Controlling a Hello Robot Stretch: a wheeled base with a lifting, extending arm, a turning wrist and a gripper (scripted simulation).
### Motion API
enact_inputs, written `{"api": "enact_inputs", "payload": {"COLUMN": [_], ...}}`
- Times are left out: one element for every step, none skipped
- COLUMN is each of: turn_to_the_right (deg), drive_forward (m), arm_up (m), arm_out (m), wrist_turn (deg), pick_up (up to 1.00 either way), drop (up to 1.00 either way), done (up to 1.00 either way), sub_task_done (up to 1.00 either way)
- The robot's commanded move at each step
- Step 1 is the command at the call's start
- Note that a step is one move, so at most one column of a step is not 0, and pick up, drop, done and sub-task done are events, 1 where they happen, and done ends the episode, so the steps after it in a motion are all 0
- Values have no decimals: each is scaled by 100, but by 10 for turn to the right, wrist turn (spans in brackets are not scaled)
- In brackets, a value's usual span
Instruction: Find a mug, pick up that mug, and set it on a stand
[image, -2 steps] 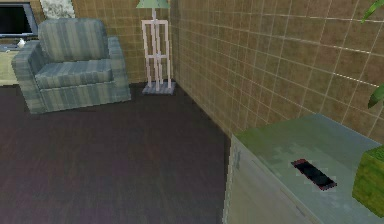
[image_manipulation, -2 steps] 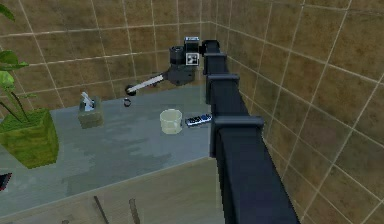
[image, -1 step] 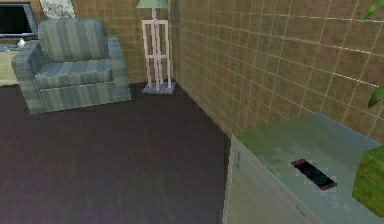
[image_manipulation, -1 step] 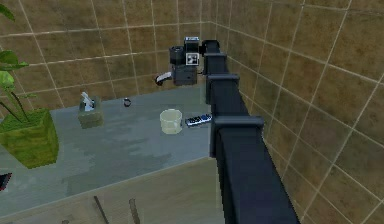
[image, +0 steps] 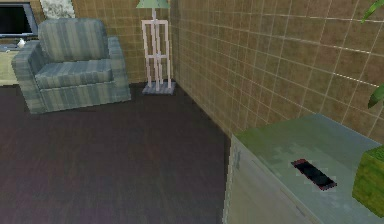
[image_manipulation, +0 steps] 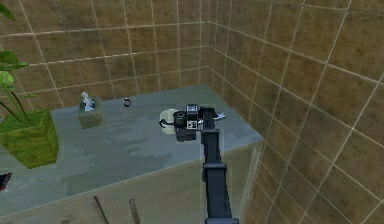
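Judging by the gripper (image_manipulation: 177, 119), with a whitish round thing (image_manipulation: 164, 116), probably the mug, at its 9 o'clock on the worktop (image_manipulation: 120, 150), pick-up is in hand; whether it holds anything cannot be told. Next: lift clear.

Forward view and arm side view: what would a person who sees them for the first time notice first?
In the forward view, the striped armchair at the upper left stands out on the dark floor. In the arm side view, the dark arm rises from the bottom edge over the grey-green tabletop, its gripper near a small white thing; a potted plant stands at the left.
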Motion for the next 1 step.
{"api": "enact_inputs", "payload": {"turn_to_the_right": [0], "drive_forward": [0], "arm_up": [0], "arm_out": [0], "wrist_turn": [0], "pick_up": [100], "drop": [0], "done": [0], "sub_task_done": [0]}}
